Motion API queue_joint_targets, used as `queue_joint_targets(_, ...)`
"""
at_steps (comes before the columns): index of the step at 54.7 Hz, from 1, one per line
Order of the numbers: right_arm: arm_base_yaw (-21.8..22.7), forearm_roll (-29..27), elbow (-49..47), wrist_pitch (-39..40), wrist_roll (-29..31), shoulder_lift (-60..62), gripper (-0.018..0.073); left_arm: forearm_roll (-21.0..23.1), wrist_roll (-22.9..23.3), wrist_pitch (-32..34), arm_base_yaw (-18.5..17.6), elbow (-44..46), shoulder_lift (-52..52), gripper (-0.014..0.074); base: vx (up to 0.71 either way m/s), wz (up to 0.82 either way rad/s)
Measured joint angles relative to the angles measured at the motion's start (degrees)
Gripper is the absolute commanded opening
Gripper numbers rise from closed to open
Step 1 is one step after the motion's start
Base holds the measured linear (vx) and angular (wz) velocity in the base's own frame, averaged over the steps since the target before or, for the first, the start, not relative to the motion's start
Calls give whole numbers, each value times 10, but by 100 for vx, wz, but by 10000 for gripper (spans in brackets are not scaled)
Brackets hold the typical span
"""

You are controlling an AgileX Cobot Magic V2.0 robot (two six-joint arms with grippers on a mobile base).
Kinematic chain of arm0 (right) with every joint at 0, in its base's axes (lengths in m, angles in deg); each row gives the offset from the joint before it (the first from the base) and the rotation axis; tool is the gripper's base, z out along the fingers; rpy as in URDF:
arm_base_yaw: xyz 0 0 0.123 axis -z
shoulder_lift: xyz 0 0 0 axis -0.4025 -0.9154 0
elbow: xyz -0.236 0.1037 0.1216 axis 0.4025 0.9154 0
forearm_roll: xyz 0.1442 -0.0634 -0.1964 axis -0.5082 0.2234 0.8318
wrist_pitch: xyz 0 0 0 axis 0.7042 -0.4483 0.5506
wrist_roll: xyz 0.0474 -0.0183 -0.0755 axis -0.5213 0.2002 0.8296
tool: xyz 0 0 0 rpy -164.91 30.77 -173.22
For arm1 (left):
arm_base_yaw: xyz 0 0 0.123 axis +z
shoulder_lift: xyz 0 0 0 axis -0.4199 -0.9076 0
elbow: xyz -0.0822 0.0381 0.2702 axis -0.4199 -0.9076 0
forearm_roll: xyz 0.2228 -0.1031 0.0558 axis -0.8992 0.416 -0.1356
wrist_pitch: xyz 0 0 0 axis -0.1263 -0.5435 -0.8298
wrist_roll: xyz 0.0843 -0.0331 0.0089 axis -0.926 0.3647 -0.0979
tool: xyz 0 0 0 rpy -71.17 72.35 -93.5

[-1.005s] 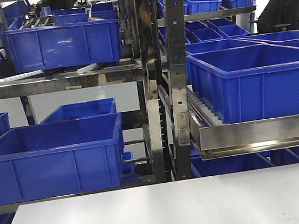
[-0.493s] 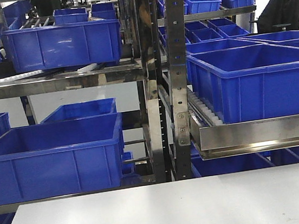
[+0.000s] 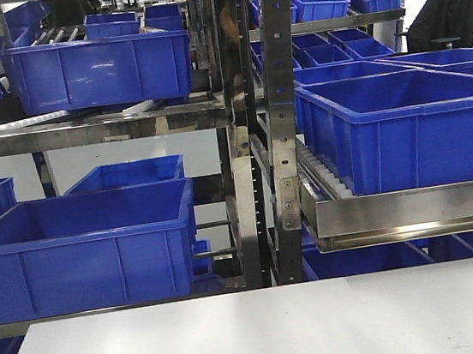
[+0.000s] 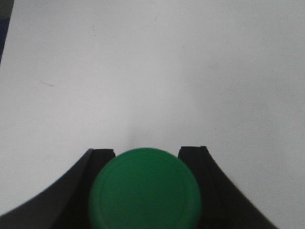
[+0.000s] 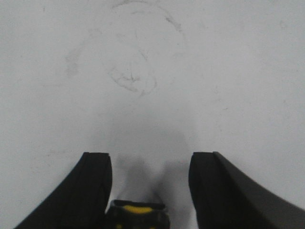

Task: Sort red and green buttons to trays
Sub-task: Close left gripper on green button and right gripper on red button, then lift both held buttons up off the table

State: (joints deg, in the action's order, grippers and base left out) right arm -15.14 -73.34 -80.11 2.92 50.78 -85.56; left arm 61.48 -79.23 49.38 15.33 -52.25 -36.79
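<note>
Left pincer [image 4: 147, 151] pinches the green button [image 4: 143, 191], pointing down at the tabletop [image 4: 152, 71]; right pincer [image 5: 150, 160] points down too, spread

Bright even light, front cam sharp, wrist cams soft, green button [image 4: 144, 188] blurred close-up

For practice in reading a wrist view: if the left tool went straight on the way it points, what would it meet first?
Only the white table lies ahead of the left tool, which carries the green button; depth is unclear.
</note>
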Motion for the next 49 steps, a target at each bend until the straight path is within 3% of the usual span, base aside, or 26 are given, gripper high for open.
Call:
queue_joint_targets(13,0,-1,-1,0,0,0,386,0,0,0,0,0,0,-6,0,0)
queue_joint_targets(41,0,-1,-2,-14,0,2,-16,0,0,-1,0,0,0,-6,0,0)
queue_joint_targets(49,0,-1,0,-32,0,18,-15,0,0,-1,0,0,0,-6,0,0)
